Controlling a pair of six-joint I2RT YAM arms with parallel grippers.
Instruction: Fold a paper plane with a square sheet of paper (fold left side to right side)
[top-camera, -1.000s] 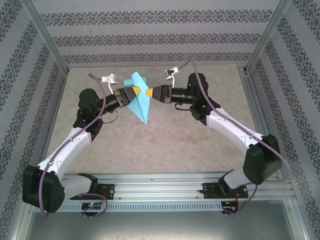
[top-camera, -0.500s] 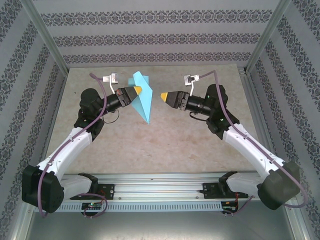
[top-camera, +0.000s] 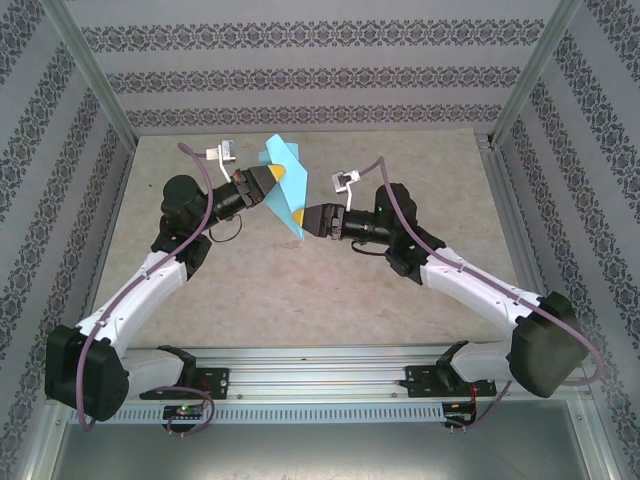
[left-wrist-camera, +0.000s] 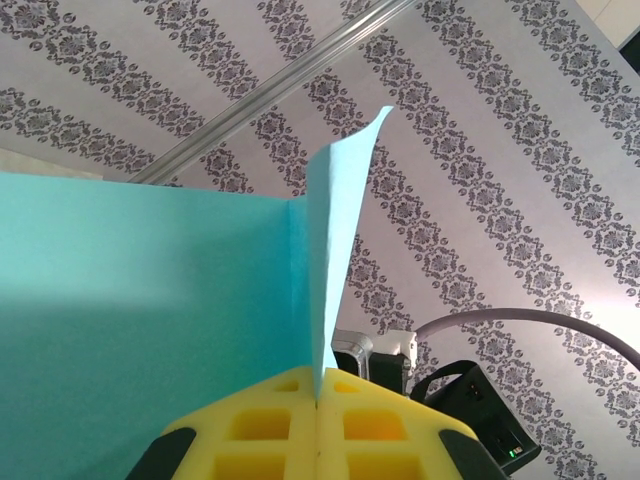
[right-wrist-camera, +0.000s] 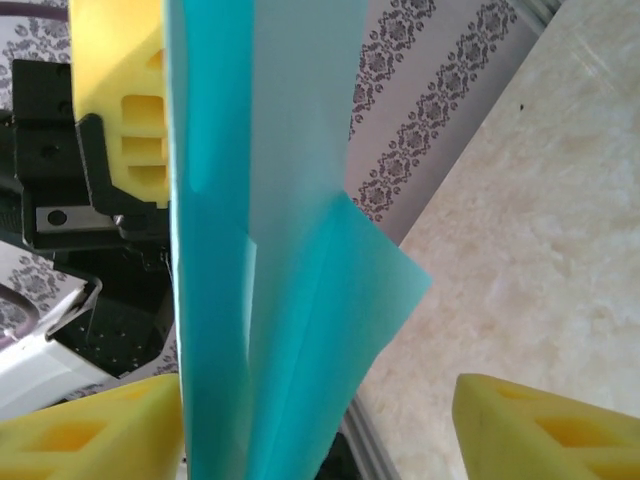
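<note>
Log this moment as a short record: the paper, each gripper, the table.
paper plane: turquoise, folded to a narrow point, held up off the table
left gripper: shut on the paper plane, yellow pads pinching a crease
right gripper: open, fingers on either side of the paper plane's layers, not clamped

Turquoise-blue paper plane (top-camera: 287, 195), yellow fingers (top-camera: 277, 174), beige mottled table (top-camera: 300, 290), grey-and-white damask-striped walls (top-camera: 300, 80)
</note>
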